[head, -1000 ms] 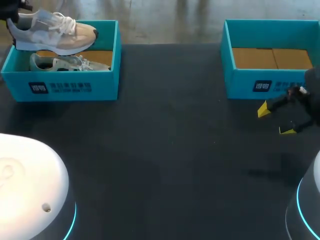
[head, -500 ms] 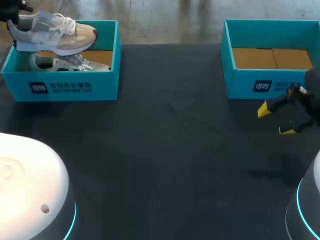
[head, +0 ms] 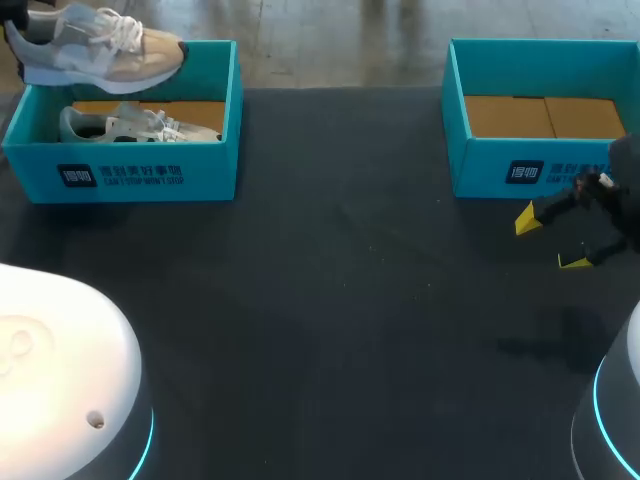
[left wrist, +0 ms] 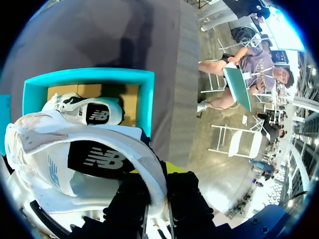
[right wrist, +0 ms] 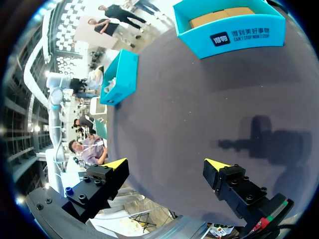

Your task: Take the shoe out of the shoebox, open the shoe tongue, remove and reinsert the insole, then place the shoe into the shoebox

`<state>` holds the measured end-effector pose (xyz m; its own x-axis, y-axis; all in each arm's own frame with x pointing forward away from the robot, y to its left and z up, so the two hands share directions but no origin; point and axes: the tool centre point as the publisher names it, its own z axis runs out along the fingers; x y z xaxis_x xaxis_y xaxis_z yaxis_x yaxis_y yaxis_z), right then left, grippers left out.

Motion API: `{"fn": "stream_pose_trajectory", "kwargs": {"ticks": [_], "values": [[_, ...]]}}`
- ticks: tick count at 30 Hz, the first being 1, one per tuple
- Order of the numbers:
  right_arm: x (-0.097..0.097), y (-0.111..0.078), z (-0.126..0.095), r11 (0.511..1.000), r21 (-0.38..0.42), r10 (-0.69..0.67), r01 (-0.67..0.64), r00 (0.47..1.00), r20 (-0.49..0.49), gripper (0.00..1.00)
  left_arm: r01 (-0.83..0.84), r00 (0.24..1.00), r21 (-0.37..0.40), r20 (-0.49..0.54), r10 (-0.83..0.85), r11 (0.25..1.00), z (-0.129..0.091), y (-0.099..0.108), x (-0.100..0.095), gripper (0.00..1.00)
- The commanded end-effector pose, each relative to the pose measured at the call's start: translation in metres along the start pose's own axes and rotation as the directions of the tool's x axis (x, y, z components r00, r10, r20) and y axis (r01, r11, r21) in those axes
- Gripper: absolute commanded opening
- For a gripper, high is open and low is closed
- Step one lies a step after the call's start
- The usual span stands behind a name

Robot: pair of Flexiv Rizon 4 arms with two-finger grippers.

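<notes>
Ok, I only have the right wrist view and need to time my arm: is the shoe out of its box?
Observer: Yes. In the head view the shoe is held in the air above the left shoebox.
Operator: How is it gripped?
Observer: The left gripper is shut on it at the heel, with the heel collar between its fingers.
Operator: Anything left in that box?
Observer: A second shoe lies inside it.

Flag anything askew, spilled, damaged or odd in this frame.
Nothing stands out. The left gripper holds one sneaker by its heel above the left shoebox, the second sneaker lies inside it, the right shoebox looks intact, and the right gripper hangs open nearby.
</notes>
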<state>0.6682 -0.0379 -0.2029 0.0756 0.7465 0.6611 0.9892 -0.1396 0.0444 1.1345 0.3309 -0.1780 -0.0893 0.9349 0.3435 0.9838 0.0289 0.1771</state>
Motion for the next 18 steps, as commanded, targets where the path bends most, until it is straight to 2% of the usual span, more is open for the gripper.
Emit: {"fn": "stream_pose_trajectory", "kwargs": {"ticks": [1, 8, 18], "values": [[0.000, -0.001, 0.001, 1.000, -0.001, 0.001, -0.001, 1.000, 0.003, 1.00, -0.003, 1.000, 0.001, 0.006, 0.003, 1.000, -0.008, 0.000, 0.004, 0.00], [0.000, -0.001, 0.001, 1.000, -0.001, 0.001, -0.001, 1.000, 0.003, 1.00, -0.008, 1.000, 0.000, 0.004, 0.008, 1.000, -0.015, 0.012, 0.005, 0.00], [0.000, -0.001, 0.001, 1.000, -0.001, 0.001, -0.001, 1.000, 0.003, 1.00, -0.005, 1.000, 0.006, -0.008, 0.005, 1.000, -0.010, 0.034, 0.004, 0.00]]}}
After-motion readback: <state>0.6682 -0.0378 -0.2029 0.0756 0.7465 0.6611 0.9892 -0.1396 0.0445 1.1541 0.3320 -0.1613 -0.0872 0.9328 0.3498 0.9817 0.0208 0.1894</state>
